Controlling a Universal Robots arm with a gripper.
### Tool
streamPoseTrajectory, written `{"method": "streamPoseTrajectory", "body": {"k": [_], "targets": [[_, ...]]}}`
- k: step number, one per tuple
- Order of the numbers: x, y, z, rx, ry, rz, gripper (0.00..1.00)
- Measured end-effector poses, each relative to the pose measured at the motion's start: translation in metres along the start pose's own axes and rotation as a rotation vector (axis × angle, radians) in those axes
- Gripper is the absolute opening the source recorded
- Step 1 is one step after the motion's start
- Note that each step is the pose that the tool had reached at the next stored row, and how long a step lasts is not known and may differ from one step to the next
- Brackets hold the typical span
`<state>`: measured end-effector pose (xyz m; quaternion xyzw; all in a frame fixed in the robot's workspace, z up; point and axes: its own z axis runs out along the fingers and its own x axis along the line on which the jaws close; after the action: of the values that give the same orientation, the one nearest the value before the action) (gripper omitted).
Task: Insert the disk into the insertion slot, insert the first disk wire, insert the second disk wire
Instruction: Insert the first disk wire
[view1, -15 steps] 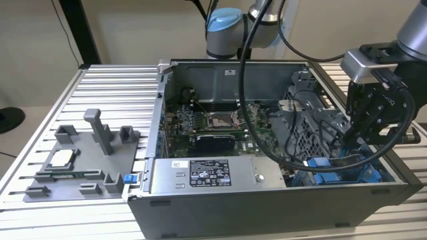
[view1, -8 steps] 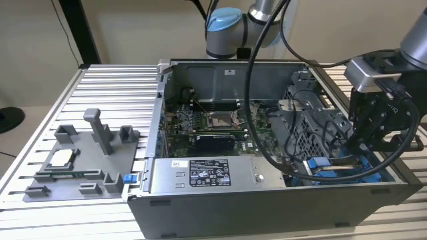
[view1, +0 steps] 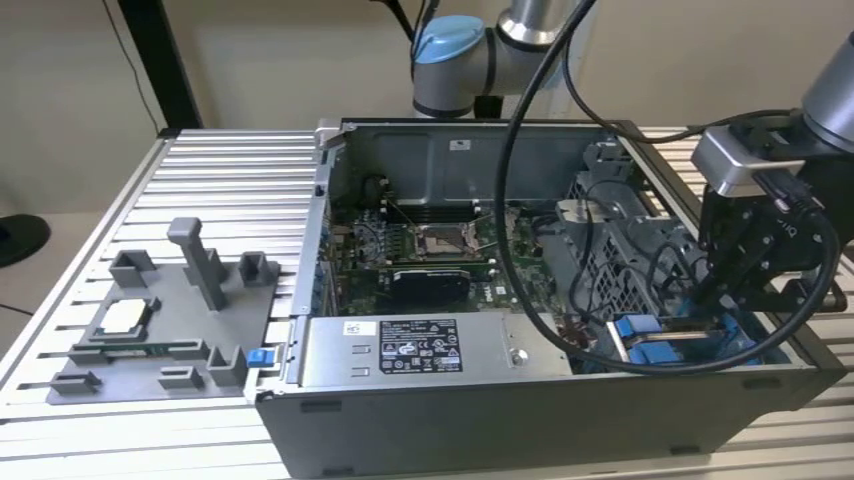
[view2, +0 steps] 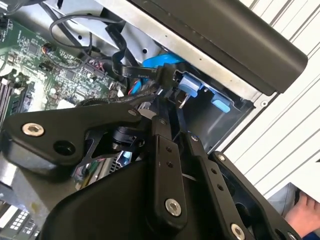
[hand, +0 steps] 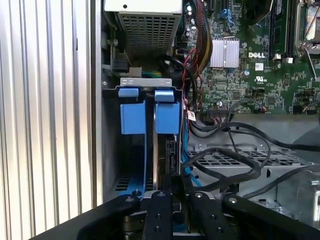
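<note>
Exterior view, L to R: grey fixture plate on slatted table. Next, open PC case w/ power supply box along near edge. At the exterior view's right, your gripper hangs over the insertion slot in case corner. First wrist view: the disk sits in slot, blue caddy end showing. Second wrist view: claw fingers pressed together at tips, just beside black flat cable. Can't tell if they pinch anything.
</note>
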<state>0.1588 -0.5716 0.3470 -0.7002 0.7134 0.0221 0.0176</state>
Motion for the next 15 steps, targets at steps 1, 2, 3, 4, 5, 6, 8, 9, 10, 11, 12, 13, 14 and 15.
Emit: {"method": "streamPoseTrajectory", "body": {"k": [1,2,3,4,5,6,8,9,10,11,12,13,14,15], "targets": [[0.0001,-0.0002,0.0008,0.0000,0.0001,0.000,0.00],[0.0001,-0.0002,0.0012,0.0000,0.0002,0.000,0.00],[0.0001,-0.0003,0.0015,0.0001,0.0003,0.001,0.00],[0.0001,-0.0003,0.0019,0.0000,0.0002,0.001,0.00],[0.0001,-0.0003,0.0024,-0.0001,0.0001,0.001,0.00],[0.0002,-0.0004,0.0028,-0.0001,0.0001,0.002,0.00],[0.0002,-0.0005,0.0036,0.0000,0.0001,0.004,0.00],[0.0002,-0.0005,0.0037,0.0000,0.0002,0.005,0.00],[0.0002,-0.0005,0.0039,0.0002,0.0002,0.006,0.00],[0.0002,-0.0005,0.0042,0.0002,0.0000,0.008,0.00],[0.0002,-0.0005,0.0043,0.0003,0.0000,0.009,0.00],[0.0003,-0.0005,0.0043,0.0004,0.0001,0.011,0.00],[0.0002,-0.0006,0.0044,0.0005,0.0001,0.013,0.00],[0.0002,-0.0006,0.0045,0.0007,0.0000,0.015,0.00]]}}
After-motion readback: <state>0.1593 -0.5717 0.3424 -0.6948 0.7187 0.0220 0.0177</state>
